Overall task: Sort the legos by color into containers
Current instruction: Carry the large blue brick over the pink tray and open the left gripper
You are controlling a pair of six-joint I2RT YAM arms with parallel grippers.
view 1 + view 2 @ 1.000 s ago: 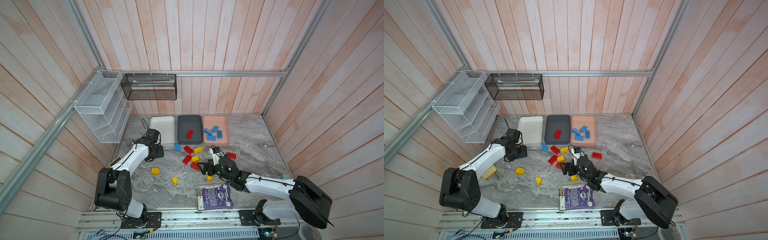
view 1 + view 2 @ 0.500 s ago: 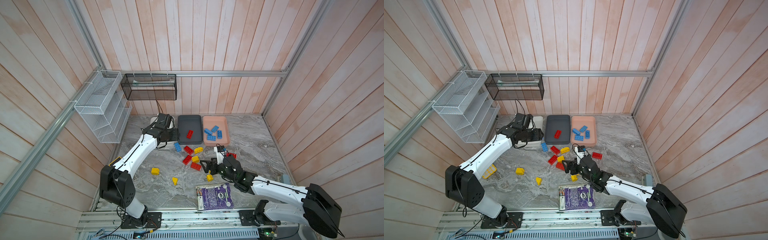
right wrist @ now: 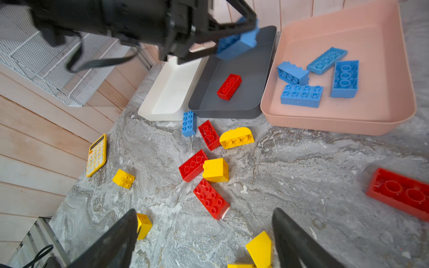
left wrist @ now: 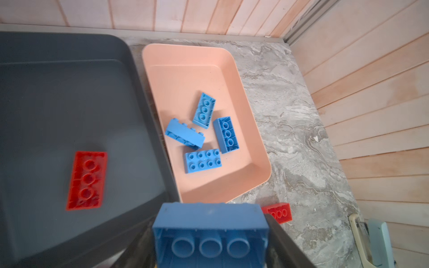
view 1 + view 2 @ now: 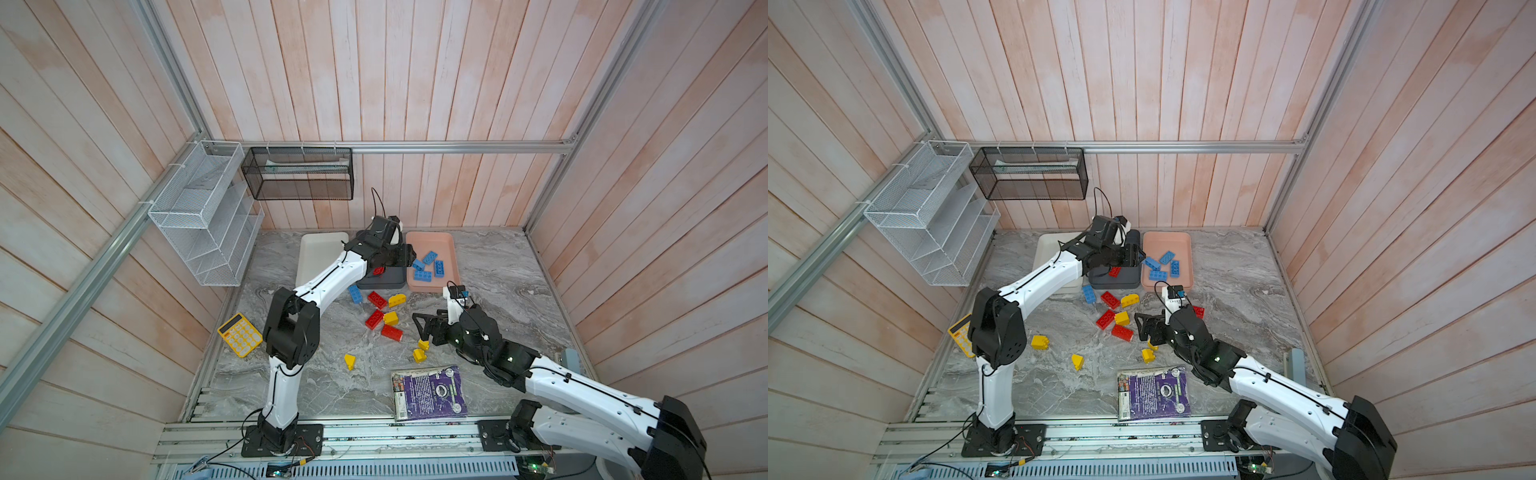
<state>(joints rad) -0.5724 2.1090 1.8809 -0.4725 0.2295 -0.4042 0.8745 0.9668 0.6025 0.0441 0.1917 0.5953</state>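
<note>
**brick_bob:** so what's the left gripper (image 5: 402, 261) up to, got anything in it?

**yam_fan:** yep, jaws are clamped on a blue brick (image 4: 210, 234), hollow underside facing the wrist cam. It's up in the air over the dark grey tray (image 4: 58, 92), on the side right next to the salmon pink tray (image 4: 185, 69). In both top views that's about 12 o'clock on the marble table (image 5: 498, 291).

**brick_bob:** and the trays themselves?

**yam_fan:** pink one has four blue bricks (image 4: 203, 160) bunched toward one end, one of them tipped on its side. Grey one has a single red brick (image 4: 87, 181). The white tray (image 5: 320, 253) sits at the grey one's 9 o'clock, and the left arm crosses over part of it.

**brick_bob:** right gripper (image 3: 204, 241)?

**yam_fan:** jaws spread wide with nothing between them, well up over the table near the middle. A yellow wedge (image 3: 260, 248) is just beside one finger and a small yellow piece (image 3: 144, 225) beside the other.

**brick_bob:** rest of the pile?

**yam_fan:** at that gripper's 10 o'clock in a top view: three red bricks (image 5: 392, 332), a couple of yellow bricks (image 5: 390, 318) and a loose blue brick (image 5: 355, 294) just in front of the white and grey trays. One more red one (image 5: 1198, 311) is around its 2 o'clock. There's a yellow calculator (image 5: 240, 334) at the table's 9 o'clock and a purple booklet (image 5: 430, 392) at 6.
</note>
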